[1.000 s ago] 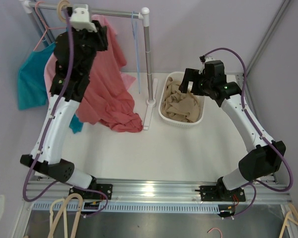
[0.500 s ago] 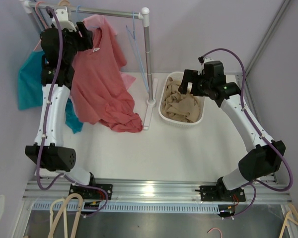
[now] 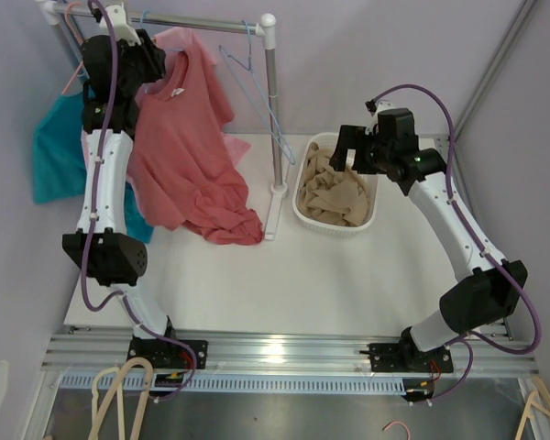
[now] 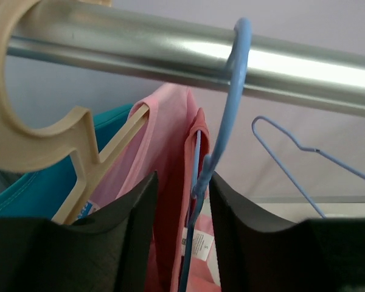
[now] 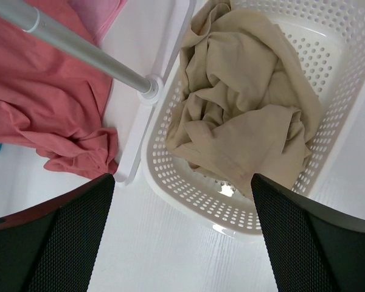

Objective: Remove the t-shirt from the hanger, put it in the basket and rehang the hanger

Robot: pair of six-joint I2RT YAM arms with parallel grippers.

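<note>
A coral-red t-shirt (image 3: 188,156) hangs on a blue hanger from the metal rail (image 3: 202,25), and its hem is bunched on the table. My left gripper (image 3: 145,64) is up at the rail. In the left wrist view the blue hanger's neck (image 4: 202,176) runs between my open left gripper (image 4: 182,179), close to the right finger. The shirt's collar and label (image 4: 198,243) hang just behind. My right gripper (image 3: 346,151) is open and empty above the basket, which also shows in the right wrist view (image 5: 182,182).
An empty blue wire hanger (image 3: 257,82) hangs near the rack post (image 3: 273,110). A wooden hanger (image 4: 48,140), a pink shirt (image 4: 152,134) and a teal shirt (image 3: 60,147) hang at the left. A white basket (image 3: 367,215) holds beige cloth (image 3: 335,188).
My left arm has swung left and straightened, bringing its gripper in under the rail around the blue hanger's neck. The empty blue hanger has swung. The right arm has barely moved.
</note>
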